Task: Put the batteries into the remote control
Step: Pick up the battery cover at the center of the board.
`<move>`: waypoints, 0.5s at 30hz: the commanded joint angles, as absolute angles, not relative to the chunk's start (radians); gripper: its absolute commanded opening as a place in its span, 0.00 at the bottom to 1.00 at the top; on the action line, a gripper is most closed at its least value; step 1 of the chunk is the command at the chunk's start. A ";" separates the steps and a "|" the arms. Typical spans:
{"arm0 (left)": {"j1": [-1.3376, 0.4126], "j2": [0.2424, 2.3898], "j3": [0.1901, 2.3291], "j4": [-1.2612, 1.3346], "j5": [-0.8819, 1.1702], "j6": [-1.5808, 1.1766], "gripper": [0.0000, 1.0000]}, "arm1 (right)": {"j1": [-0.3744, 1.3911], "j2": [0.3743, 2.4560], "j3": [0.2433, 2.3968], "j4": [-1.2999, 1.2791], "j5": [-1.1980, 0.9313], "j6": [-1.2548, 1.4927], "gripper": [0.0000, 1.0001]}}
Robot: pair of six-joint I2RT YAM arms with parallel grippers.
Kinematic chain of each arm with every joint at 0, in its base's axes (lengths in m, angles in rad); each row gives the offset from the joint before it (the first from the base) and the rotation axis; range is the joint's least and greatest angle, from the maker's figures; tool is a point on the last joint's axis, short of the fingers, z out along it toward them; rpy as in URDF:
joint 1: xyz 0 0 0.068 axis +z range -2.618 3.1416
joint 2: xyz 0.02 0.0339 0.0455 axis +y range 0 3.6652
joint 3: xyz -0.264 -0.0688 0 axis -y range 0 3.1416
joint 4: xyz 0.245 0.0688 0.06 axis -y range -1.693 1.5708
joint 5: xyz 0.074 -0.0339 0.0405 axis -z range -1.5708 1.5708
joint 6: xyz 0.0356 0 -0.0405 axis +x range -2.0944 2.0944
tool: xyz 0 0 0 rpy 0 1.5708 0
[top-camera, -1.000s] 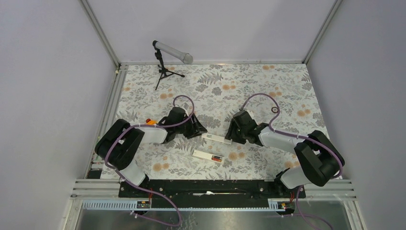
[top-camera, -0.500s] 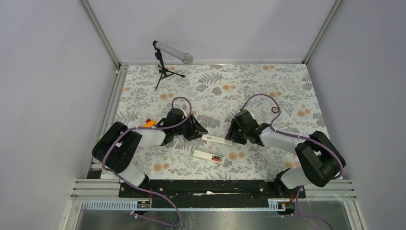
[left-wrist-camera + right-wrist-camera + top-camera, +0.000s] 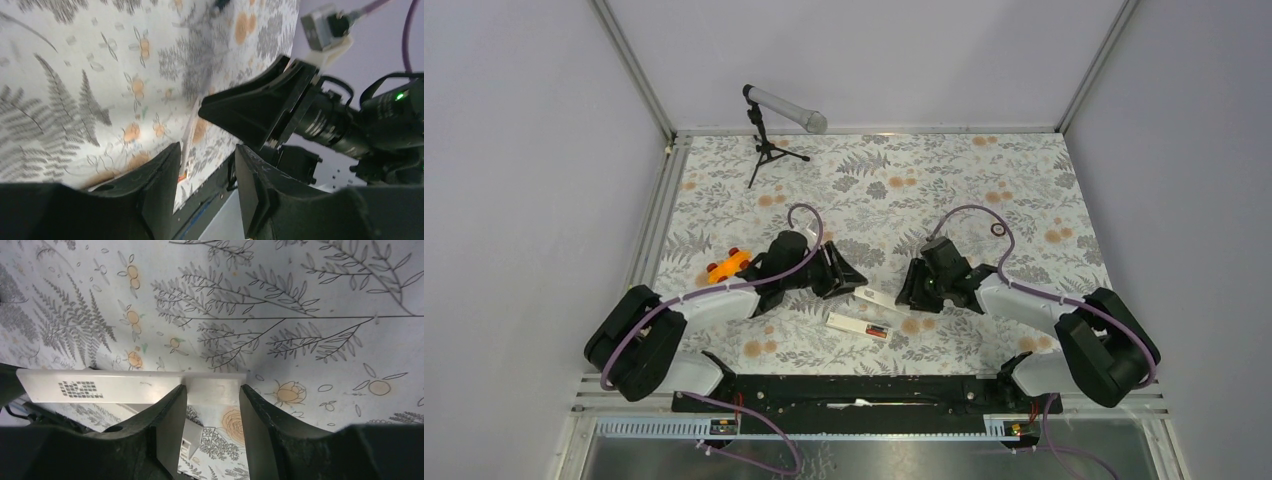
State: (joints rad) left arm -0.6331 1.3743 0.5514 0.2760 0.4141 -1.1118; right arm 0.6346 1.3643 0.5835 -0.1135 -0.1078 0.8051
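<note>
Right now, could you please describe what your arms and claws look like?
Both the left arm and right arm have black joints, white link shells and a looping purple cable. The left claw and right claw have black wedge-shaped fingers.

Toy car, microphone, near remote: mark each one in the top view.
toy car [image 3: 726, 266], top view, on its orange body.
microphone [image 3: 786, 109], top view, on the grey barrel.
near remote [image 3: 846, 322], top view, on its white casing.

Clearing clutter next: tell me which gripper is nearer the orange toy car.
Left. The left gripper lies to the right of the orange toy car; the right gripper is farther right still, beyond the left one.
</note>
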 commanded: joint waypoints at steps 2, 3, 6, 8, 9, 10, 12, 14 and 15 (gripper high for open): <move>-0.702 1.318 0.503 0.259 0.413 -1.167 0.45 | 0.640 1.308 0.570 -0.074 -0.171 0.794 0.50; -0.716 1.307 0.498 0.252 0.402 -1.172 0.45 | 0.639 1.304 0.565 -0.075 -0.174 0.791 0.50; -0.735 1.276 0.482 0.228 0.373 -1.175 0.45 | 0.639 1.296 0.552 -0.082 -0.181 0.783 0.51; -0.739 1.256 0.474 0.215 0.358 -1.177 0.45 | 0.640 1.291 0.545 -0.087 -0.185 0.777 0.50; -0.743 1.246 0.469 0.209 0.352 -1.182 0.45 | 0.640 1.287 0.540 -0.089 -0.187 0.775 0.50; -0.747 1.234 0.464 0.205 0.347 -1.187 0.44 | 0.639 1.286 0.537 -0.090 -0.190 0.771 0.50; -0.757 1.216 0.449 0.201 0.333 -1.201 0.44 | 0.638 1.284 0.528 -0.091 -0.198 0.767 0.50; -0.764 1.205 0.436 0.206 0.326 -1.213 0.44 | 0.640 1.287 0.519 -0.091 -0.206 0.763 0.50; -0.766 1.203 0.431 0.208 0.325 -1.218 0.44 | 0.640 1.290 0.515 -0.088 -0.209 0.762 0.50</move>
